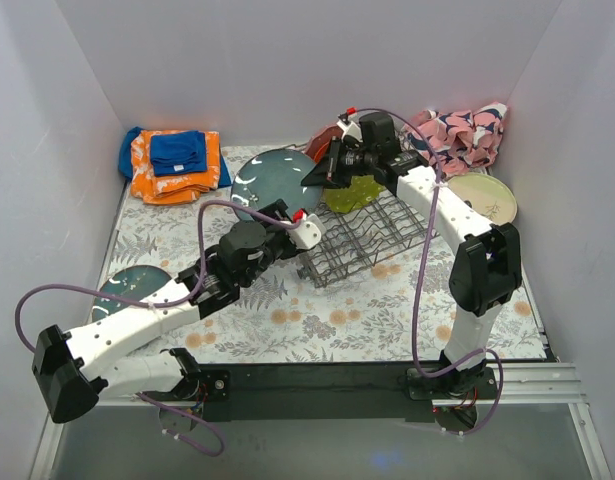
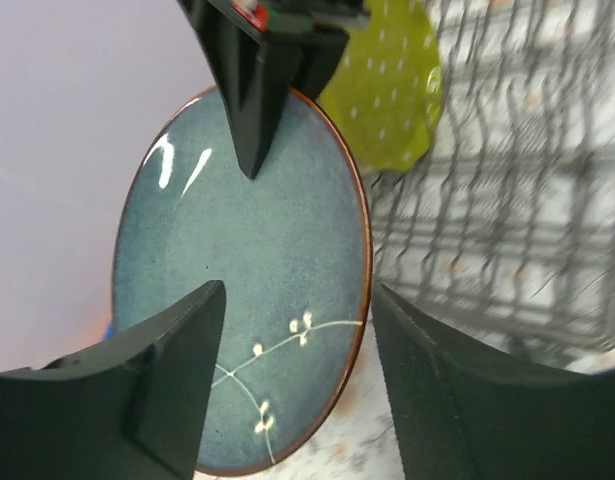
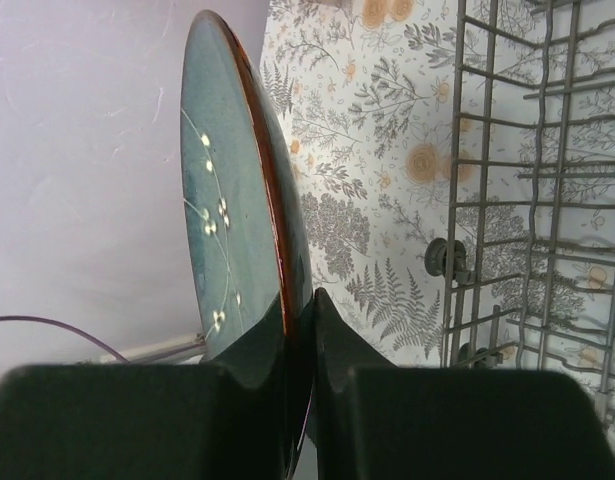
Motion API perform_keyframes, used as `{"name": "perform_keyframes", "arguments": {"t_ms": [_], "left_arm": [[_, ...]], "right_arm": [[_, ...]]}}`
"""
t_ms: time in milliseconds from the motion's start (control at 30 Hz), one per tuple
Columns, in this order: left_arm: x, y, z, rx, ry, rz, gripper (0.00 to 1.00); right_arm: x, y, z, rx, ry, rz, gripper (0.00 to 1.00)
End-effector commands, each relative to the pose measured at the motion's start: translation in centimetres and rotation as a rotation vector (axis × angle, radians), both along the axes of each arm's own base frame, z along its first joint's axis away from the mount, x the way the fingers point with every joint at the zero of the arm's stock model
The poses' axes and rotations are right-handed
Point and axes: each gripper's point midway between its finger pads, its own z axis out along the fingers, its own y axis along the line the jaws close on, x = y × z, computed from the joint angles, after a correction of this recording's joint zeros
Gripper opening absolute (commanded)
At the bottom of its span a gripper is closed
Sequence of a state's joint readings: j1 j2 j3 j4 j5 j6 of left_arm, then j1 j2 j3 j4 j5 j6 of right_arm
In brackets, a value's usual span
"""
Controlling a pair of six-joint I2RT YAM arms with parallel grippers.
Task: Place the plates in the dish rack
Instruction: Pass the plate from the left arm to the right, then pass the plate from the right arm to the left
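A slate-blue plate (image 1: 270,178) with a white twig mark and a brown rim stands on edge above the table, left of the dish rack (image 1: 372,240). My right gripper (image 1: 322,176) is shut on its right rim; in the right wrist view the fingertips (image 3: 287,318) pinch the plate (image 3: 227,200) edge-on. My left gripper (image 1: 290,214) stands open at its front edge. In the left wrist view the plate's (image 2: 242,270) front rim sits between the spread fingers (image 2: 177,380) without touching them. A yellow-green dotted plate (image 1: 355,193) stands upright in the wire rack (image 2: 517,200).
A teal plate (image 1: 127,285) lies flat at the left, beside my left arm. A cream plate (image 1: 484,197) lies right of the rack. Folded orange-blue cloths (image 1: 172,160) sit at the back left and a pink patterned cloth (image 1: 457,135) at the back right. White walls enclose three sides.
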State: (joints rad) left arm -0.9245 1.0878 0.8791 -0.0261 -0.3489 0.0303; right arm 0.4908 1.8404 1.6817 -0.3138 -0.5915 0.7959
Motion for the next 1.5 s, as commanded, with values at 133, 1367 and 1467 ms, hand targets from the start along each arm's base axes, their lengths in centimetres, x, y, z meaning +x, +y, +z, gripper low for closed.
{"name": "perform_keyframes", "arguments": {"t_ms": [133, 1367, 1467], "left_arm": [[-3.8, -1.3, 6.2, -0.512, 0.207, -0.083, 0.69], [-4.7, -1.2, 1.2, -1.069, 1.286, -0.257, 0.79], [-4.1, -2.1, 0.4, -1.046, 1.262, -0.197, 0.73]], "right_arm": [[0.8, -3.7, 8.7, 0.14, -0.369, 0.035, 0.01], [-9.2, -12.7, 6.3, 0.258, -0.697, 0.335, 0.01], [-9.4, -12.2, 6.1, 0.262, -0.692, 0.342, 0.01]]}}
